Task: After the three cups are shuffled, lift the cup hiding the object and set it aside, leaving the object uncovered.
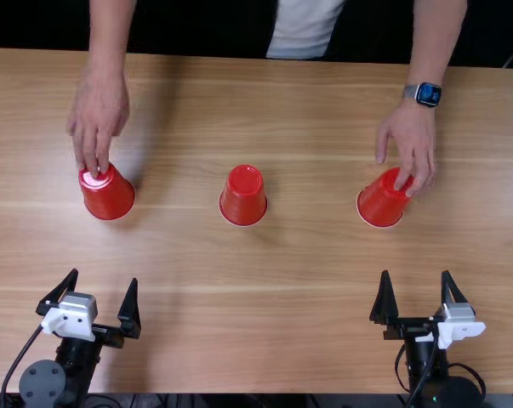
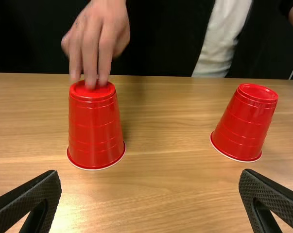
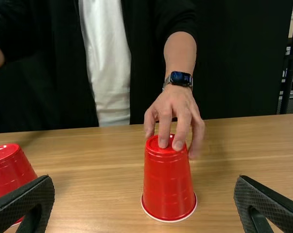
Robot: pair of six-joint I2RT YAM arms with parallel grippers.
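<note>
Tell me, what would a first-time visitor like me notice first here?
Three upside-down red cups stand in a row on the wooden table: the left cup, the middle cup and the right cup. A person's bare hand has fingers on the left cup, a hand with a wristwatch on the right cup; the middle one is untouched. At the near edge, the left end effector and right end effector sit open.

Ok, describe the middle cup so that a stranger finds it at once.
On the table, three red cups stand upside down in a row. A person's hands rest on the outer cups; the middle cup alone is untouched.
</note>
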